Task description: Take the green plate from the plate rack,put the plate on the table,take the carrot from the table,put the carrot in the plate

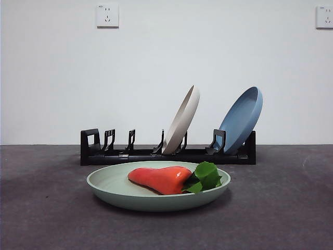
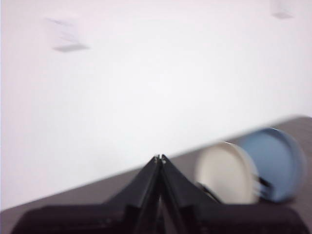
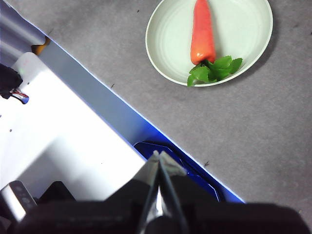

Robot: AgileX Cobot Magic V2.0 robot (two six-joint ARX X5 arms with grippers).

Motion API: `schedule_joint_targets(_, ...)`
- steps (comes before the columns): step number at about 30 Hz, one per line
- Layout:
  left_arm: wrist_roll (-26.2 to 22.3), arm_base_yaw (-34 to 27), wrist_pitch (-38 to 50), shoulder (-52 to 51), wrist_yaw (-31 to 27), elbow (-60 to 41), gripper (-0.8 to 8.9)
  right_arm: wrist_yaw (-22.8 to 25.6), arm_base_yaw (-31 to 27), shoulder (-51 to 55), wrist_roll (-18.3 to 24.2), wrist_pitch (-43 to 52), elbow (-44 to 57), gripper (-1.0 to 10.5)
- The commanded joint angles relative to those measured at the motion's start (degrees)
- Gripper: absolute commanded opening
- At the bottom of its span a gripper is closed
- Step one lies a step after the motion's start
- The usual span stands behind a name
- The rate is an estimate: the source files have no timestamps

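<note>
Table (image 1: pixel 291 208), green plate (image 1: pixel 112 183), carrot (image 1: pixel 158 178) inside.

No readable text, labels, brands, numbers or signs appear on anything in any of the views.

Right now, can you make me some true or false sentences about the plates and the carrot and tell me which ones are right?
1. The stubby orange-red toy carrot lies in the round pale sage-green plate. True.
2. The green plate stands in the long black plastic plate rack. False: it lies flat on the dark grey-brown table, in front of the rack.
3. Two plates lean in the rack, a cream-white plate and a dusty-blue plate. True.
4. The right tool holds the carrot. False: its jaws are shut on nothing, away from the plate.
5. The left tool is shut. True.
</note>
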State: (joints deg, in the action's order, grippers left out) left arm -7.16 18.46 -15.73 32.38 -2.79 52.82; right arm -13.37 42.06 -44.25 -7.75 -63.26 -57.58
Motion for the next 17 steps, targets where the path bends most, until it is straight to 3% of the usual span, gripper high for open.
schedule_joint_targets(1,-1.7,-4.9,4.9,-5.6,0.2,-8.0,-0.03,0.1,0.2,0.2,-0.3,0.2,0.1,0.0)
schedule_joint_targets(9,-1.6,-14.1,11.6,-19.0,0.3,-29.2,-0.03,0.1,0.2,0.2,-0.3,0.2,0.1,0.0)
schedule_joint_targets(17,1.7,-17.3,11.6,-27.1,0.3,-42.8,-0.03,0.1,0.2,0.2,-0.3,0.2,0.1,0.0)
